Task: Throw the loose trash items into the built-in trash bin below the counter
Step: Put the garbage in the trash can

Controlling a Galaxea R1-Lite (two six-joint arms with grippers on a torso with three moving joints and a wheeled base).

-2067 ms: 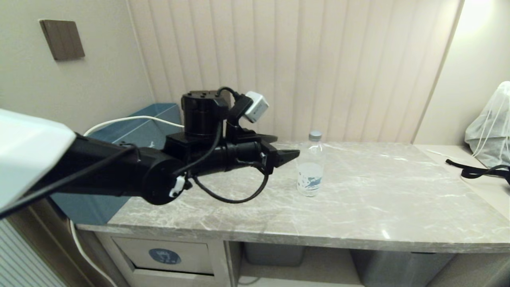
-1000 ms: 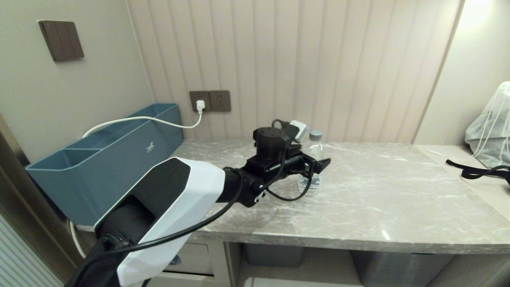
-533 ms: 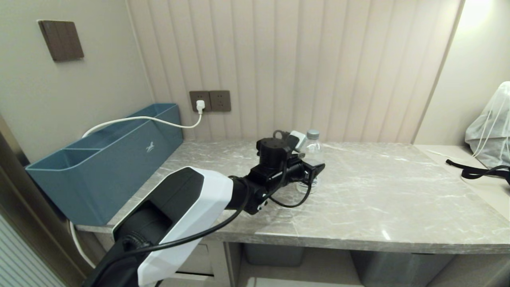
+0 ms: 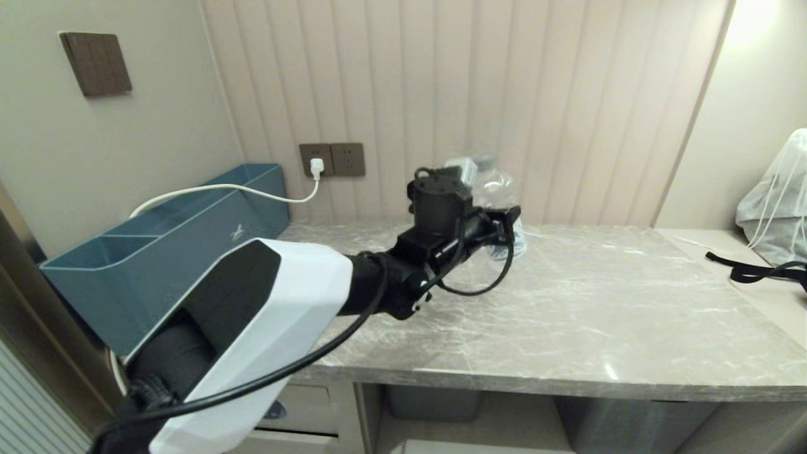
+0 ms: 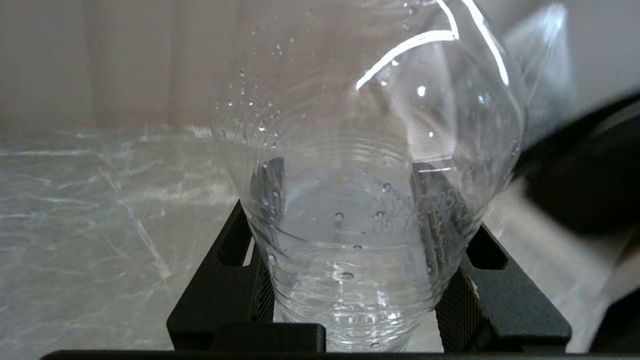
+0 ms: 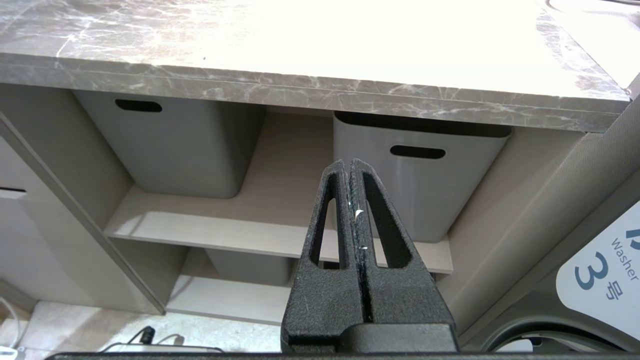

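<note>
Lifted off the counter (image 4: 567, 302) since a moment ago, the bottle (image 4: 498, 189) now hangs tilted above it, pinched by the left gripper (image 4: 507, 217). Left wrist view: both fingers (image 5: 240, 280) squeeze its clear body. Right wrist view: the right gripper (image 6: 353, 170) sits pressed together below the counter edge, before grey tubs (image 6: 425, 185).

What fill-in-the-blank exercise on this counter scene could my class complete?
1. The left gripper is shut on a clear plastic ____.
2. The right gripper has its fingers pressed ____.
3. The white cable plugs into the wall ____.
4. The organiser on the counter is coloured ____.

Missing words: bottle; together; socket; blue
</note>
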